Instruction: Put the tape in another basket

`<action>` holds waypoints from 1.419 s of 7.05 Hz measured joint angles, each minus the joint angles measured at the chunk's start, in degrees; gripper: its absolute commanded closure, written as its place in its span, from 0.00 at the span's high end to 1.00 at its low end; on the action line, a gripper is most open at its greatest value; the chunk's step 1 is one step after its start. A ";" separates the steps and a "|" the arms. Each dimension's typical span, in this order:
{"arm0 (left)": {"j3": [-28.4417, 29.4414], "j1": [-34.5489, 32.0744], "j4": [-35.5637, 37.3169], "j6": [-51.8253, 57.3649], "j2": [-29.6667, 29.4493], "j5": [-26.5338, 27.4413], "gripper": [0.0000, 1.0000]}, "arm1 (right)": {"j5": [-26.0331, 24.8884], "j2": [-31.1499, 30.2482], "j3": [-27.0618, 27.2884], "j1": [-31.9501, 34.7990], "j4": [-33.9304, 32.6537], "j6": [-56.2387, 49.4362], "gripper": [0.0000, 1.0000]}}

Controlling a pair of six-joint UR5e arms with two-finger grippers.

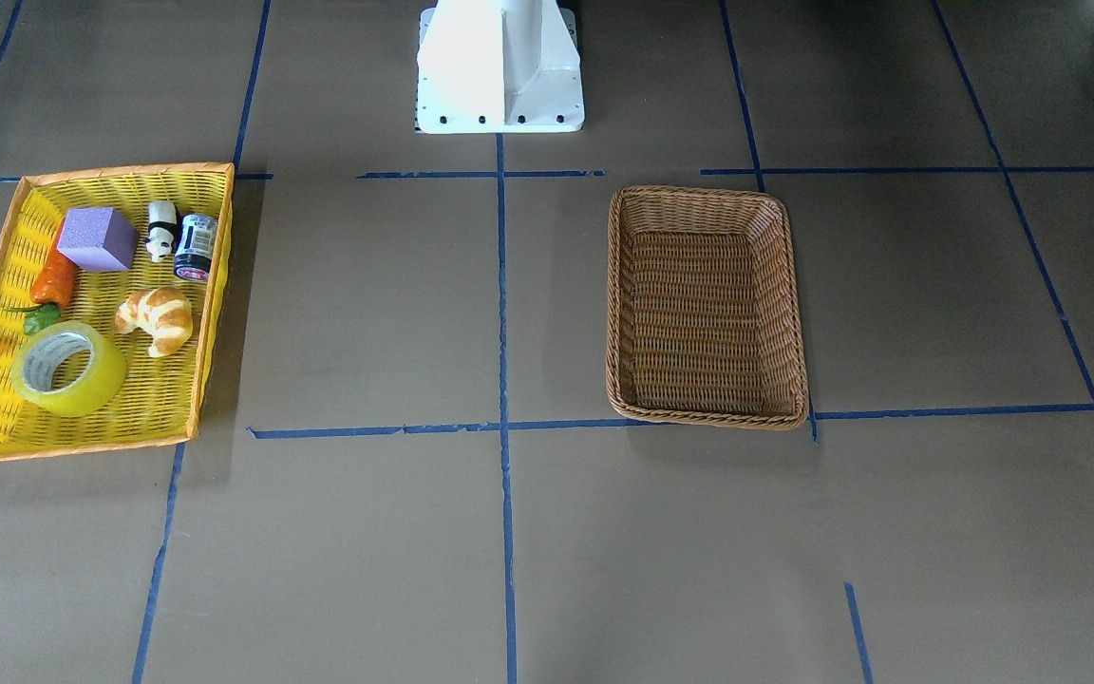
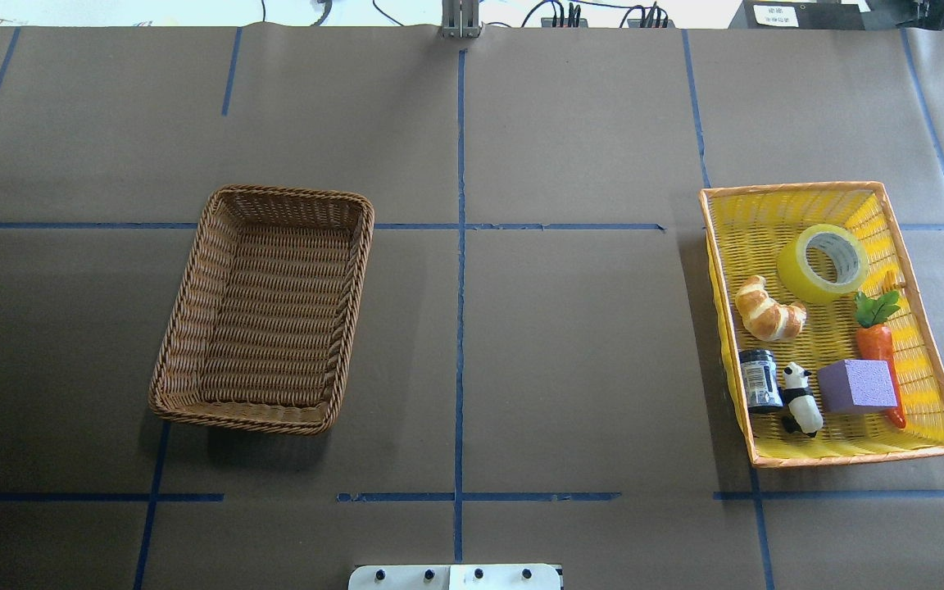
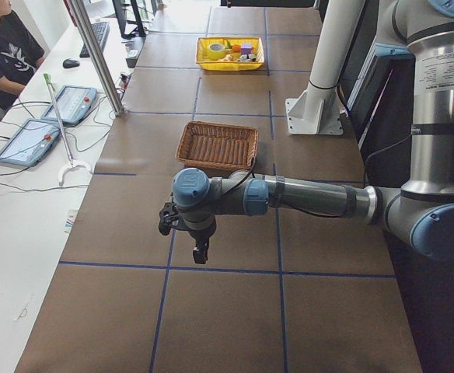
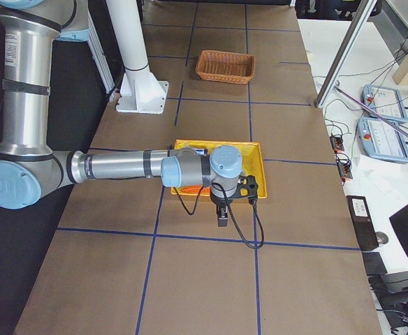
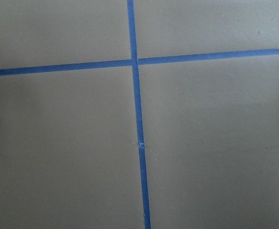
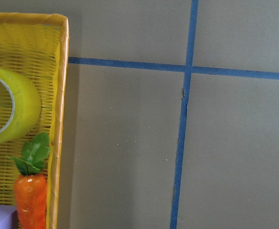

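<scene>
The tape [image 2: 823,264] lies in the far part of the yellow tray [image 2: 791,188] on the right side of the table, its hole facing mostly upward. The carrot [image 2: 877,340] has its leaves just beside the roll, and the croissant [image 2: 769,309] is near on the other side. I judge the roll stiff and fairly light, with a slick film face that could slide between fingers. The safest hold looks like a pinch across its wall, one finger down inside the white core and one outside. The right gripper [image 4: 222,216] hangs over bare table just outside the tray's right rim, so the tape sits to its left, across the rim. Its wrist camera catches only part of the roll at the edge of the picture. I cannot tell how wide its jaws stand, and nothing appears to be in them. The left gripper [image 3: 200,251] hangs over bare table left of the brown basket [image 2: 292,193], well apart from the tape, and I cannot tell its opening either.
</scene>
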 measured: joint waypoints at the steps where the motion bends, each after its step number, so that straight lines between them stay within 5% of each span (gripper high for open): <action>1: -0.14 0.00 -0.13 0.00 0.01 -0.29 1.00 | 0.01 -0.05 0.04 0.00 0.08 -0.12 1.00; 4: -0.97 -0.02 -0.70 0.18 0.53 -1.69 1.00 | 0.59 0.10 -0.13 -2.11 4.88 0.46 1.00; 10: -2.07 0.00 -0.75 0.07 0.68 -2.54 1.00 | -3.68 10.88 -4.31 -19.27 11.57 7.87 0.92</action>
